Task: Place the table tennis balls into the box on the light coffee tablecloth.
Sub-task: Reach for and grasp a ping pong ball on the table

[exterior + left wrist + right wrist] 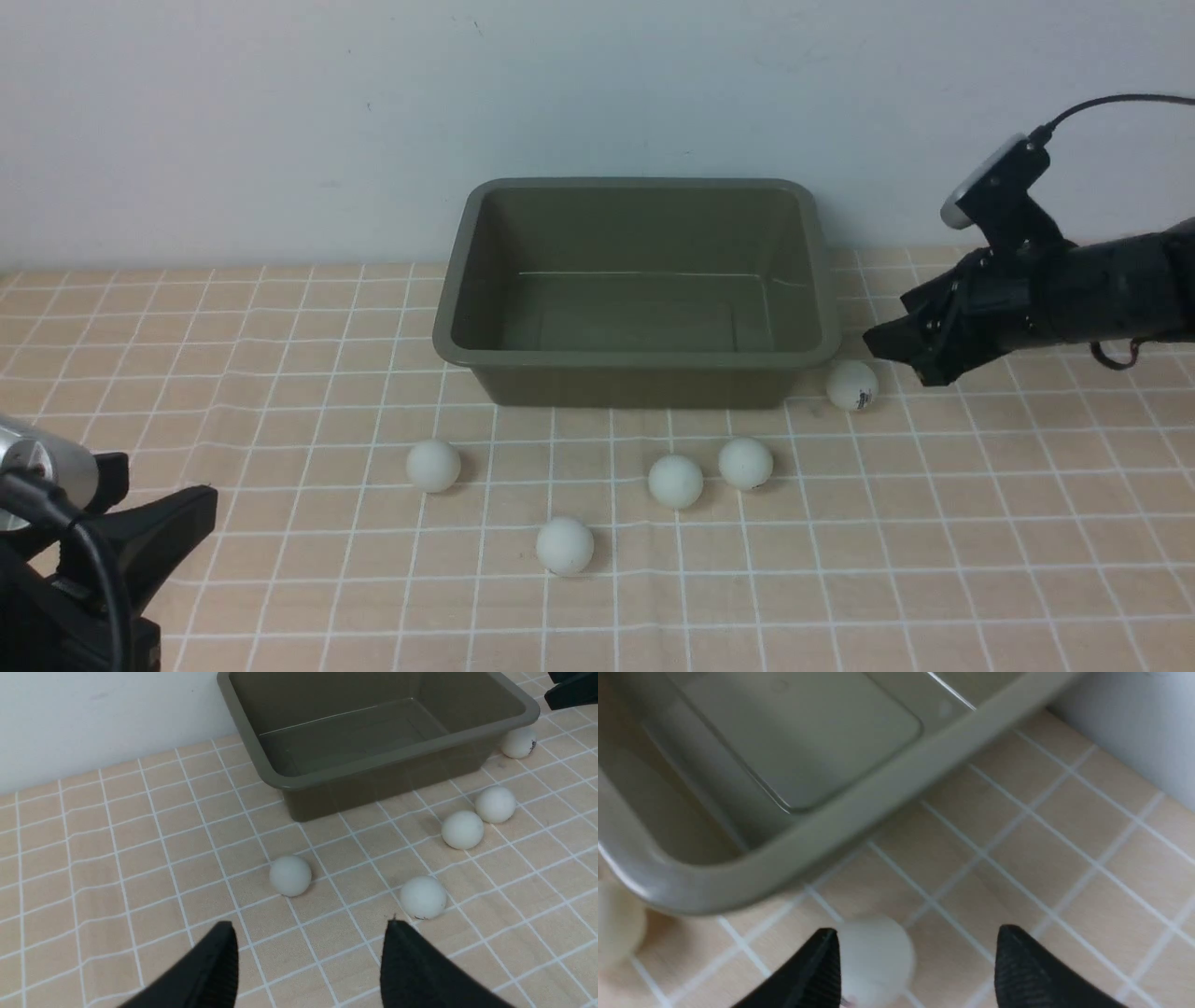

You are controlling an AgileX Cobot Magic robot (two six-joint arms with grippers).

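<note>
The olive-green box point(456, 350) stands empty at the back middle of the light coffee tablecloth point(980, 523). Several white table tennis balls lie on the cloth in front of it. One ball point(433, 466) is front left, one point(565, 545) is nearest me, and two point(675, 481) point(746, 464) sit close together. The ball with a dark mark point(851, 385) rests by the box's front right corner. My right gripper point(917, 933) hangs open just over this marked ball point(875, 961), which lies next to one finger. My left gripper point(309, 926) is open and empty, raised well above the table at the front left.
A plain white wall point(280, 121) runs right behind the box. The right arm point(1102, 289) reaches in from the right edge, and the left arm's body point(65, 579) fills the front-left corner.
</note>
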